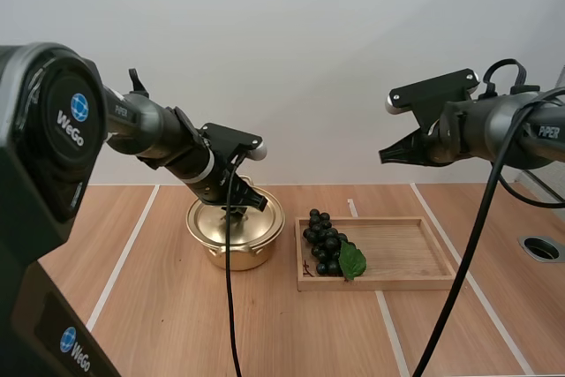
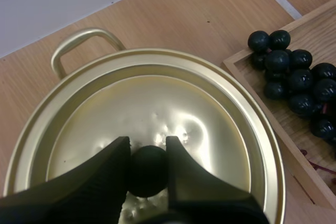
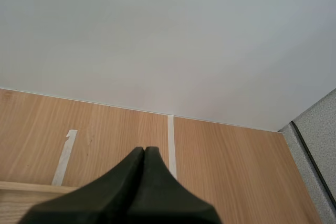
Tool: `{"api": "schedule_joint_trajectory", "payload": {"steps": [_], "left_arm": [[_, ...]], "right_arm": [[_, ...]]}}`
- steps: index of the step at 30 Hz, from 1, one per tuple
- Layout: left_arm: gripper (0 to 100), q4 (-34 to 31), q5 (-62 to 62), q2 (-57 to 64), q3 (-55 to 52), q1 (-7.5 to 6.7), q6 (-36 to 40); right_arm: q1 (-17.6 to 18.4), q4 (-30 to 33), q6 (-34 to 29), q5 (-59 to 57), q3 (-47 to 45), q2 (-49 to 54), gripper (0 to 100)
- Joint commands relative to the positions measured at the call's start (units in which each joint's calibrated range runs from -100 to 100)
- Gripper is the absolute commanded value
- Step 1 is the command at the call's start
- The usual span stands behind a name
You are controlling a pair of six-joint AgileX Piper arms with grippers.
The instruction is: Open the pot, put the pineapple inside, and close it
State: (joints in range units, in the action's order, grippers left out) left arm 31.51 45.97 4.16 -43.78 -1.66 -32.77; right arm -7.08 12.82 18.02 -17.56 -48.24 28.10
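Observation:
A gold pot (image 1: pixel 235 234) with its lid (image 2: pixel 157 114) on stands at the table's centre left. My left gripper (image 1: pixel 237 209) reaches down onto the lid, and its two fingers (image 2: pixel 113 166) pinch the lid's black round knob (image 2: pixel 148 170) between them. A bunch of dark grapes (image 1: pixel 325 243) with a green leaf lies at the left end of a wooden tray (image 1: pixel 402 253), just right of the pot; the grapes (image 2: pixel 296 85) also lie beside the lid in the left wrist view. My right gripper (image 1: pixel 387 156) hangs high above the tray's right side, its fingers (image 3: pixel 144 156) together as one wedge.
White tape lines (image 1: pixel 124 258) run across the wooden table. A round hole (image 1: pixel 540 248) sits in the table at the far right. The pot's side handle (image 2: pixel 84 43) points toward the back wall.

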Motion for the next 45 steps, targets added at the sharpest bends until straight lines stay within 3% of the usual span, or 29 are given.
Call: {"api": "schedule_joint_trajectory", "payload": {"steps": [1,5,8,10,15,16,26,45], "left_arm": [[0,0.67,1.98,-0.33,-0.26,-0.13,-0.57],[0,0.68,1.98,-0.33,-0.26,-0.13,-0.85],[11,0.68,1.98,-0.33,-0.26,-0.13,-1.79],[29,0.68,1.98,-0.33,-0.14,-0.13,-1.79],[96,0.98,1.98,-0.33,0.56,-0.13,-1.79],[100,0.98,1.98,-0.33,0.56,-0.13,-1.79],[100,0.87,-2.24,3.76,0.67,-0.13,-2.81],[100,-0.08,-7.69,37.88,7.65,-0.13,-2.81]], "right_arm": [[-0.19,0.54,0.27,1.01,-0.15,0.24,0],[-0.19,0.79,0.27,1.01,-0.15,0.24,0],[-0.19,0.79,0.27,1.01,-0.15,0.24,0],[-0.19,0.79,0.27,1.01,-0.15,0.24,0],[-0.19,0.79,0.27,1.01,-0.15,0.24,0],[-0.19,0.79,0.27,1.01,-0.15,0.24,0],[-0.19,0.78,0.27,0.30,-0.53,0.20,0],[-0.19,-2.33,0.27,4.93,-0.53,2.59,0]]}}
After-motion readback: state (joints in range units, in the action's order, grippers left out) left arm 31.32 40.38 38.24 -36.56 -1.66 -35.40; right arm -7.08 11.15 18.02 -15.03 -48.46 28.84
